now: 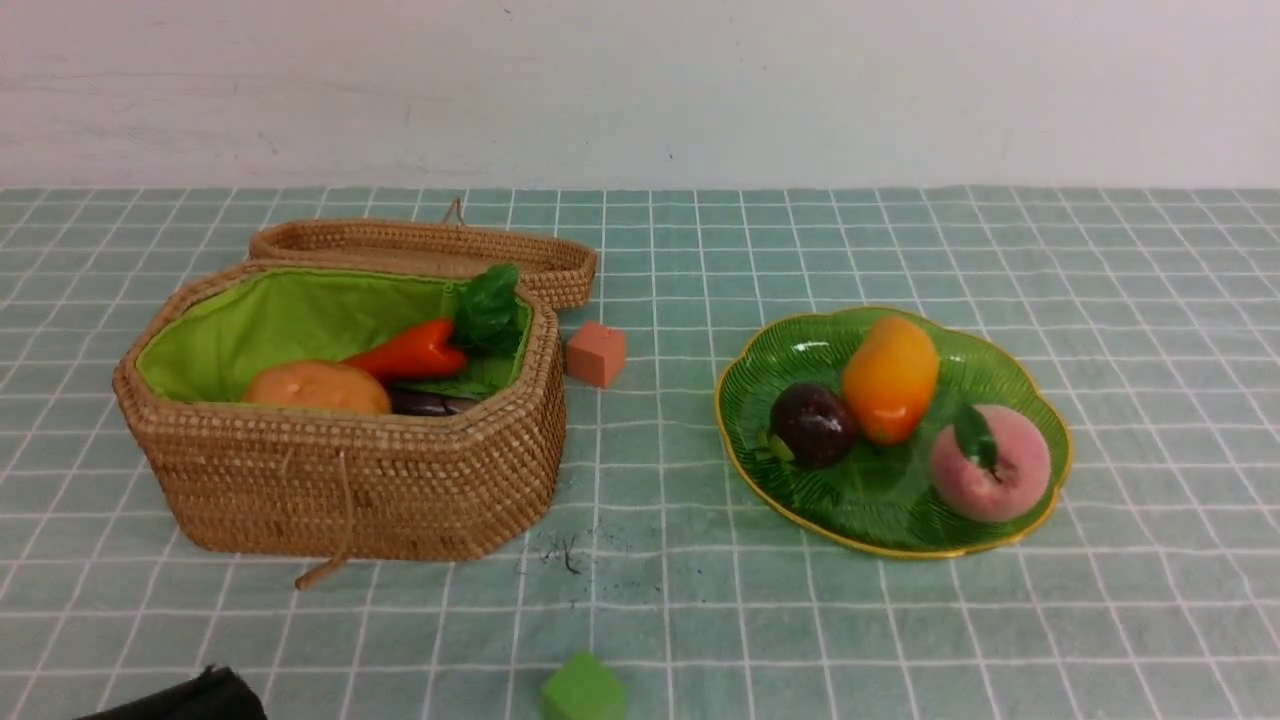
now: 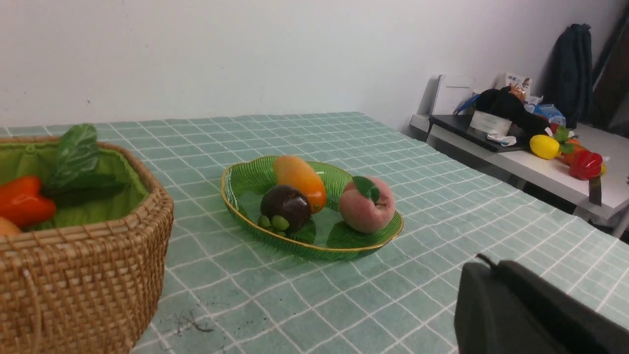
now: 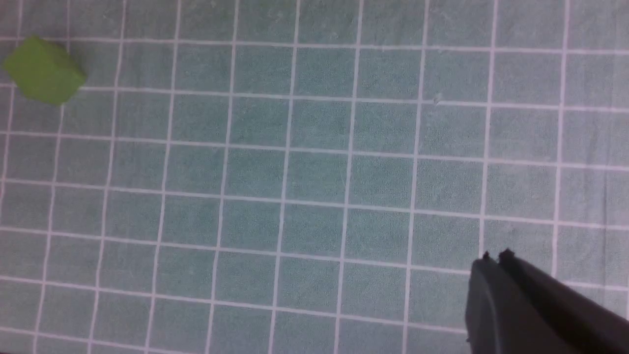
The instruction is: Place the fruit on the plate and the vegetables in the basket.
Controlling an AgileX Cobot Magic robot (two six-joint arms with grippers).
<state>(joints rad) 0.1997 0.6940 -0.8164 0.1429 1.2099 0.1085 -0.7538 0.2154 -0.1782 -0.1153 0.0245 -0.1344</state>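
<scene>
You are looking at a job that, by my judgement, is sitting finished, so the step in hand is parking both arms cleanly: keep them low and near you, well apart from the containers, and avoid sweeping over the wicker or the glass rim.

The basket [image 1: 340, 480] is sitting at about nine o'clock from the table's middle, octagonal, tightly woven brown wicker, its lid lying open behind it and bright green fabric lining it. Inside, the matte tan-orange potato [image 1: 316, 387] is resting at the front, the glossy orange-red carrot [image 1: 410, 350] with its crinkled green top is lying across, and a sliver of dark purple eggplant [image 1: 430, 403] is showing beneath. The cucumber is hidden from you; I cannot tell where it is lying.

The plate [image 1: 1040, 490], at three o'clock, is a shallow ribbed green glass dish with a wavy gold edge. It is holding the smooth oval mango [image 1: 890, 378], the fuzzy pink peach [image 1: 990, 462] and the round, shiny mangosteen [image 1: 813, 424], the mango and mangosteen touching.

The left gripper [image 2: 489, 263] and the right gripper [image 3: 494, 256] are both showing pressed-together, empty fingertips.

A salmon cube [image 1: 596, 353] is sitting just beside the basket; a green cube [image 1: 583, 688] is lying at six o'clock.
</scene>
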